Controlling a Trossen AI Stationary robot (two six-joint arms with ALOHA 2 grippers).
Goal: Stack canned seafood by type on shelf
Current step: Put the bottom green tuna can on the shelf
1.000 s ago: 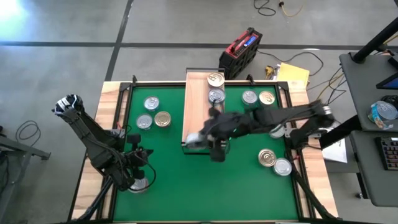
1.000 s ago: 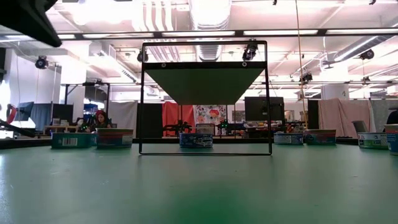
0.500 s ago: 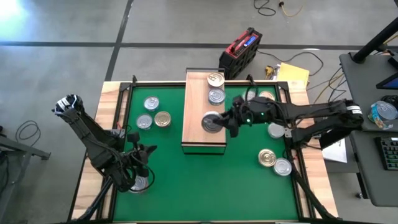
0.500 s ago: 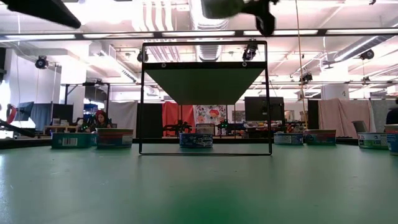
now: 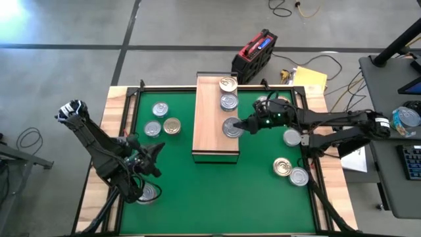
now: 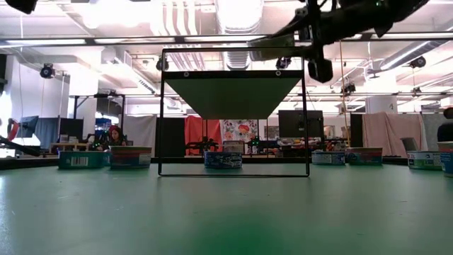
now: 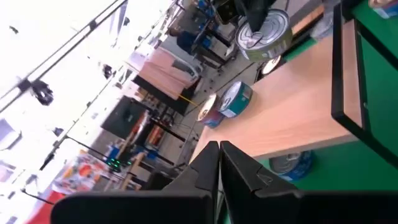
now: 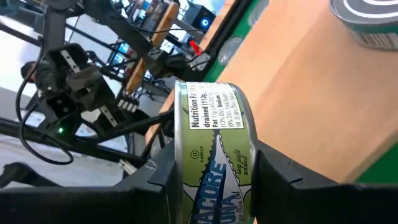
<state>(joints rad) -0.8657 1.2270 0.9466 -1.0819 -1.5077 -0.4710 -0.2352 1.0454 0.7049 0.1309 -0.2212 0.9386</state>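
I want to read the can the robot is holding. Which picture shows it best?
The right wrist view: the can fills it, label readable, gripped by the right tool. The high view shows only its lid over the shelf; the left wrist view shows it far off.

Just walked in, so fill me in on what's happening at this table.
A two-armed robot is sorting tins onto the wooden shelf. The right tool holds a silver-lidded can over the shelf, next in line with a silver-lidded tin and a gold-lidded tin already there. The left tool is shut and empty, waiting over the green mat. More loose cans lie on the mat on both sides of the shelf.
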